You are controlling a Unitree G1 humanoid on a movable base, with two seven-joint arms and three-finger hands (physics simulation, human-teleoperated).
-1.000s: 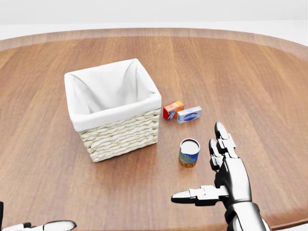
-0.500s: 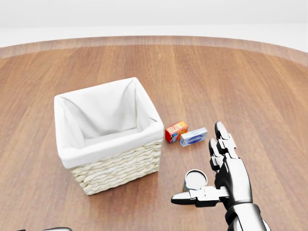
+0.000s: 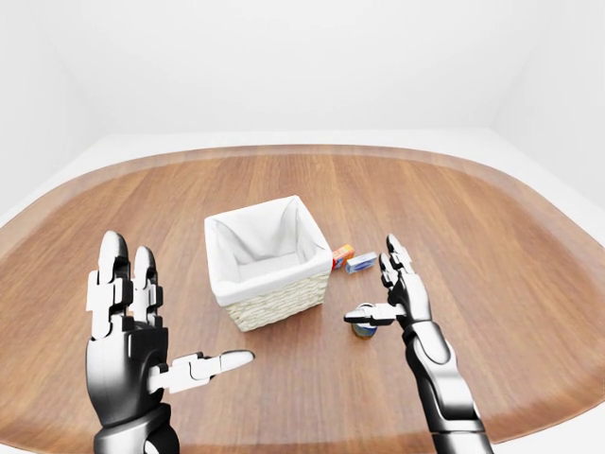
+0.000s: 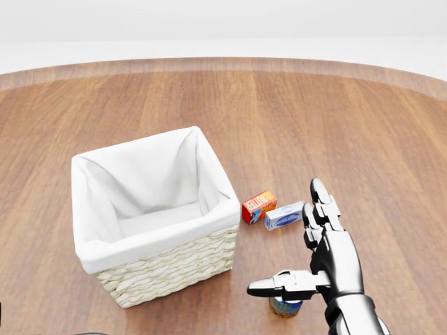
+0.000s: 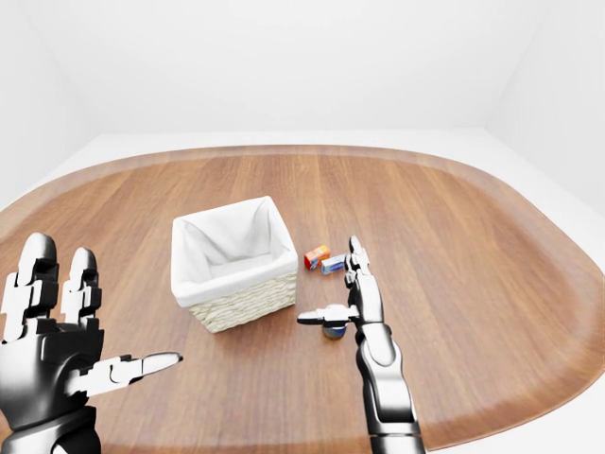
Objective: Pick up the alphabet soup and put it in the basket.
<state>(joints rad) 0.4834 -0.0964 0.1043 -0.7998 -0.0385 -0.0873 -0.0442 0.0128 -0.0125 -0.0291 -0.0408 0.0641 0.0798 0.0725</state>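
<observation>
The alphabet soup can stands upright on the wooden table at the bottom of the head view, mostly hidden under my right thumb. My right hand hovers open over it, fingers stretched flat and thumb pointing left, not closed round the can. Left of it stands the wicker basket with a white cloth lining, nothing showing inside it. My left hand is raised and open at the lower left of the left-eye view, well away from the basket and holding nothing.
A small orange box and a blue-white box lie side by side just right of the basket, above the can in the head view. The round table's edge curves far behind my right arm.
The whole head view has shifted: basket, boxes and can slid down the picture, so the camera moved. The can now lies under my right thumb. The left hand dropped out of the head view.
</observation>
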